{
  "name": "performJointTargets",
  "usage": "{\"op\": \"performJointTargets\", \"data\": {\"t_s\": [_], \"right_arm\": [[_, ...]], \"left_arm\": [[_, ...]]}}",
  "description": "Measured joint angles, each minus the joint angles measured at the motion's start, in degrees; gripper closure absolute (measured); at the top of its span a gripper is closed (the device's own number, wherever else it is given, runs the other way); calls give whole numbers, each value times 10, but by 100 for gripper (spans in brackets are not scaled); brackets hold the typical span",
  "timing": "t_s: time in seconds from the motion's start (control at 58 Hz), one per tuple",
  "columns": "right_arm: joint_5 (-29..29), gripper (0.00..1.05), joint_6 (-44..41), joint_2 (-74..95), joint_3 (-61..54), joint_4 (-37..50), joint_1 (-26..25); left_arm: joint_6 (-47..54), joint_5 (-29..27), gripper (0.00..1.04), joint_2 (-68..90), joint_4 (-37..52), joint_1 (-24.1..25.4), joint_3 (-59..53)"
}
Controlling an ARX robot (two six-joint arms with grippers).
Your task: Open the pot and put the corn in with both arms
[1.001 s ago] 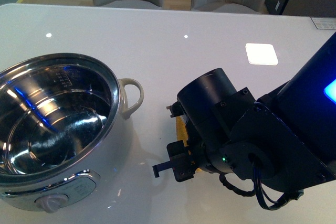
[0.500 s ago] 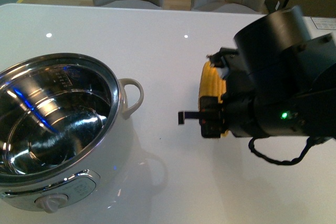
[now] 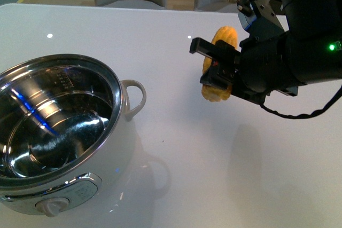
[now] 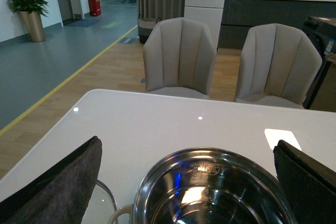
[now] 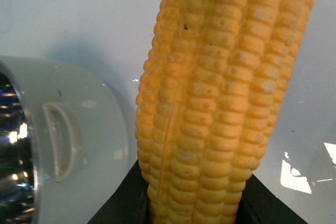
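In the front view our right gripper (image 3: 214,65) is clamped on the knobbly yellow corn (image 3: 220,70), above the glossy table (image 3: 160,30), well right of the lidless, steel-lined pot (image 3: 125,148); next, we judge, it must carry the cob over the rim; the left wrist view shows our left gripper (image 4: 181,182) spread wide by the pot; the right wrist view shows neat kernel rows between flat black fingers (image 5: 121,203).

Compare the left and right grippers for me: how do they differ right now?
The left gripper is open and empty; the right gripper is shut on the corn. The left gripper faces the open pot, which shows between its fingers; the right gripper is off to the pot's side, raised above the table. Both have black fingers.
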Motion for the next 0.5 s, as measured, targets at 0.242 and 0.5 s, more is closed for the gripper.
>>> {"op": "performJointTargets", "data": {"t_s": [0.242,0.5], "right_arm": [[-50,81,49,6,56,-15,36],[-85,81,82,22,92,-15,76]], "left_arm": [[0,0,7,0,0,0,0],[0,0,7,0,0,0,0]]}}
